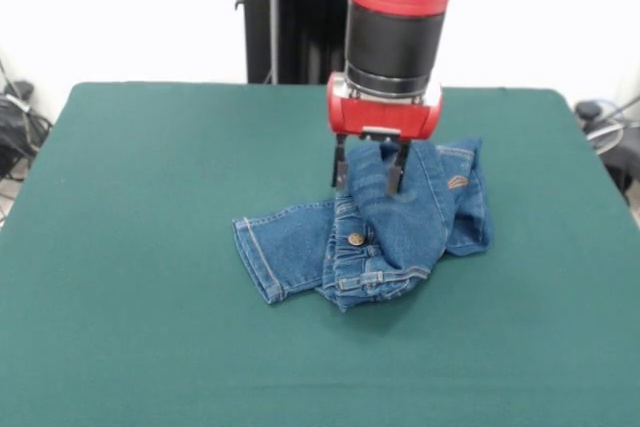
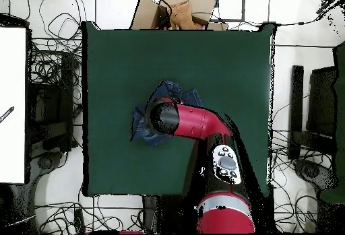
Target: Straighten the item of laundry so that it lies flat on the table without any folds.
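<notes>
The item of laundry, a small pair of blue denim jeans, lies crumpled and folded over itself near the middle of the green table. One leg points left, and the waistband with its brass button faces the front. My gripper stands straight down over the heap's far part, its fingers shut on a raised ridge of denim. In the overhead view the arm's wrist covers the gripper and most of the jeans.
Green cloth runs wide on all sides of the jeans. Off the table are tangled cables, a cardboard box beyond one edge, and a white board at the side.
</notes>
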Available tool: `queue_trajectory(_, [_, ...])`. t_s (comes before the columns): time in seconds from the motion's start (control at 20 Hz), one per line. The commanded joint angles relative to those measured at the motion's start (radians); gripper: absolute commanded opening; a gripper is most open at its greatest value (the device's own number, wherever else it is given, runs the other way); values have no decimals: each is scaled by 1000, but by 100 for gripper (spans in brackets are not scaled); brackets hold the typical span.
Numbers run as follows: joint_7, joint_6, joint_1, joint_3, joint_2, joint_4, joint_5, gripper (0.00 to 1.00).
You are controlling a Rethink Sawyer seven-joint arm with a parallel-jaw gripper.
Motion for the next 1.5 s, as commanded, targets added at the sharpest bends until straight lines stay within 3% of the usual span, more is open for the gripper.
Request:
queue_trajectory(0.05, [111,-6,15,44,46,-32,-30,100])
queue_trajectory(1.5, [93,26,45,90,-14,22,-28,100])
